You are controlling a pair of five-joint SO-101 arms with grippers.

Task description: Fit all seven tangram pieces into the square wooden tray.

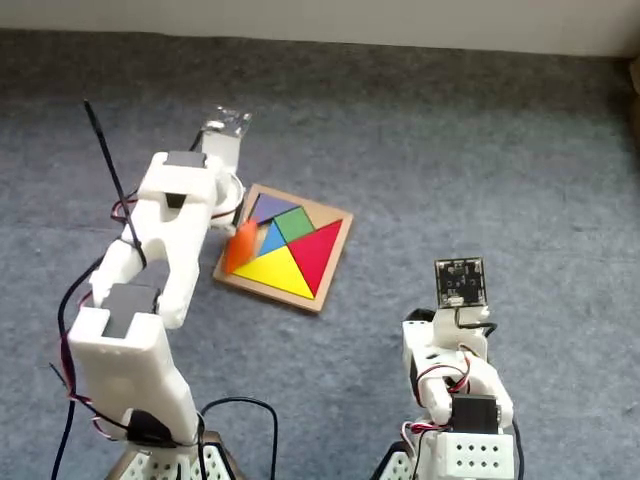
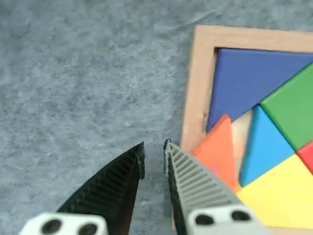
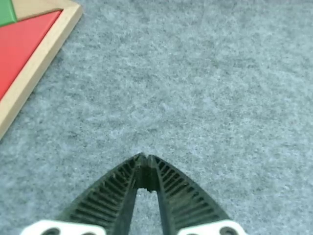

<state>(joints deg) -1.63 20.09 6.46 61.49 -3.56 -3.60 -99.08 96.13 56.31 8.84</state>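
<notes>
Tray (image 2: 195, 88): far-left corner visible beside left arm (image 1: 180, 230).
Orange piece (image 2: 217, 152): seemingly tilted against the left rim.
Left hand (image 2: 154, 152): tips slightly apart.
Right hand (image 3: 146, 160): tips together.

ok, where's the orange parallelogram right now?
In the high view the orange parallelogram sits at the wooden tray's left edge, partly over the rim, between the left gripper and the light blue triangle.
</notes>
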